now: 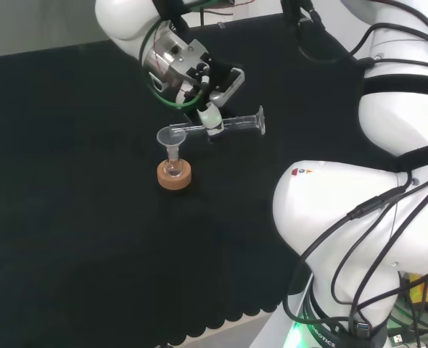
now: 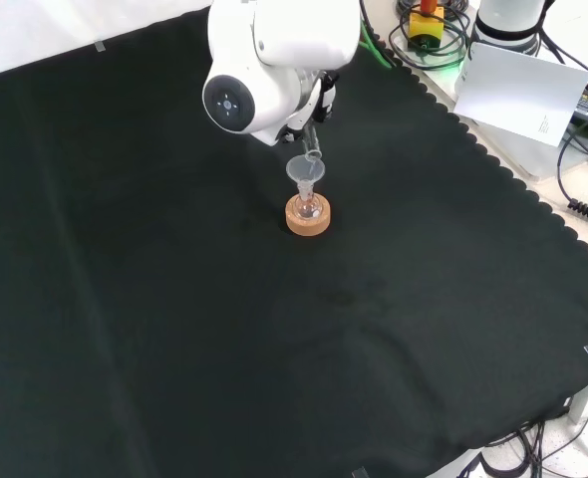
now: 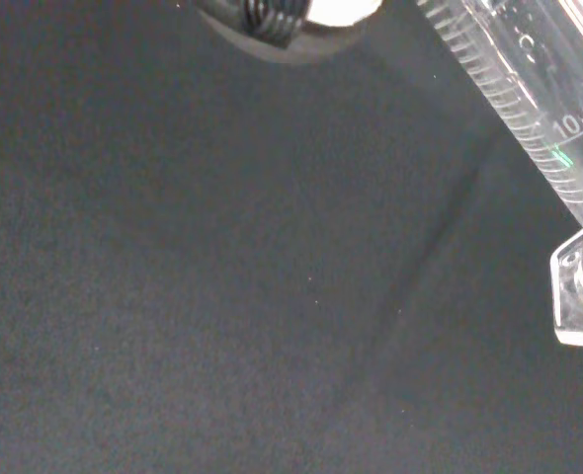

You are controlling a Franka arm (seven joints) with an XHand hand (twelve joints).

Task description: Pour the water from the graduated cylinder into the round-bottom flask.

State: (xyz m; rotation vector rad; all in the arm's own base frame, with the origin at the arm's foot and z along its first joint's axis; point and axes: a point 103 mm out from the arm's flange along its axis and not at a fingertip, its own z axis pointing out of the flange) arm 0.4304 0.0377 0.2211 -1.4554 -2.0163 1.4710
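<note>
Hand (image 1: pixel 199 80) pinches graduated cylinder (image 1: pixel 232 125), tipped near horizontal in head view. Cylinder mouth over clear funnel (image 1: pixel 172 136) seated in round-bottom flask (image 1: pixel 173 169). Flask on cork ring (image 1: pixel 174 176).

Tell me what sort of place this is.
Probably a robotics lab set up for chemistry handling. A clear graduated cylinder lies tipped in the black and white hand over a clear funnel in a small round-bottom flask on a cork ring stand.
</note>
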